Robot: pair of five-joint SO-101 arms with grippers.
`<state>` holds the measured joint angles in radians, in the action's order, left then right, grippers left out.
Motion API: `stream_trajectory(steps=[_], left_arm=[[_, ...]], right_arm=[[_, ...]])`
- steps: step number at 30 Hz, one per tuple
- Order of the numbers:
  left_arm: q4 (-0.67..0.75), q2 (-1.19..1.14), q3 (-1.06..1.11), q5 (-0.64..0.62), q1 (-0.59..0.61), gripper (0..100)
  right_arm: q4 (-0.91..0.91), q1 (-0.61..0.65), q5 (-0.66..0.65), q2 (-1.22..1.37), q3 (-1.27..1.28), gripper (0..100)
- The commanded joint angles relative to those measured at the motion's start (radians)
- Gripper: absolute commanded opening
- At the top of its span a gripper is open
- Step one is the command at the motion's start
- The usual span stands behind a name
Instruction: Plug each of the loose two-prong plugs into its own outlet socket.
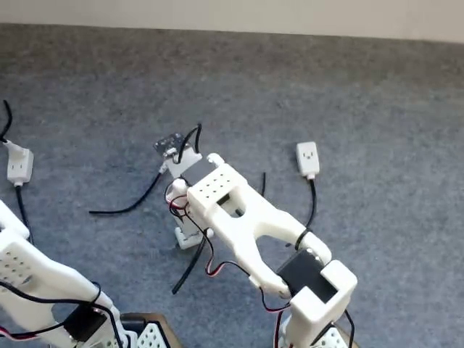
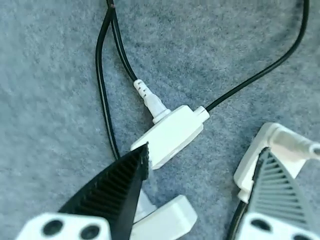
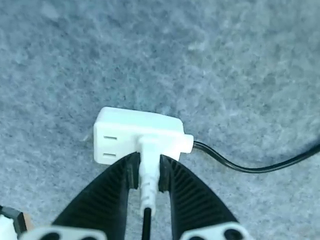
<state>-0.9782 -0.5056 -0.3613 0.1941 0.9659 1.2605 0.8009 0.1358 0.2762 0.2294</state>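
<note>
Gripping pincer: right gripper, fingers closed tight on a white plug.
Held plug: its front end meets the face of a white outlet, beside a free pair of slots; the prongs are hidden.
Outlet: lies flat on the grey carpet, under the tip of the right arm near the middle.
Left gripper: fingers spread wide, holding nothing, just above a second outlet.
Second plug: white, on a black cord, seated in one end of the second outlet.
Spare outlet: right of the arm, well apart.
</note>
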Motion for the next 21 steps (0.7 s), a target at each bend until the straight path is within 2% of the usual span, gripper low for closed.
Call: stream_trajectory(steps=[1,4,8,11,14,17,21], left_arm=[[-0.157,0.134,-0.074,0.097,-0.091,34],[-0.285,0.183,-0.114,0.146,-0.162,33],[-0.468,0.228,-0.168,0.235,-0.271,33],[-0.629,0.249,-0.222,0.347,-0.366,33],[-0.752,0.266,-0.257,0.385,-0.463,33],[-0.778,0.298,-0.239,0.385,-0.536,33],[-0.779,0.354,-0.128,0.385,-0.654,33]], right_arm=[[0.058,-0.012,-0.071,-0.027,-0.056,0.7],[0.125,-0.015,-0.074,-0.077,-0.168,2.9],[0.234,-0.015,-0.14,-0.151,-0.34,15.3],[0.318,-0.015,-0.173,-0.2,-0.449,23.8],[0.369,-0.015,-0.184,-0.255,-0.526,27.3],[0.392,-0.024,-0.181,-0.334,-0.562,27.4],[0.367,-0.12,-0.196,-0.484,-0.567,27.4]])
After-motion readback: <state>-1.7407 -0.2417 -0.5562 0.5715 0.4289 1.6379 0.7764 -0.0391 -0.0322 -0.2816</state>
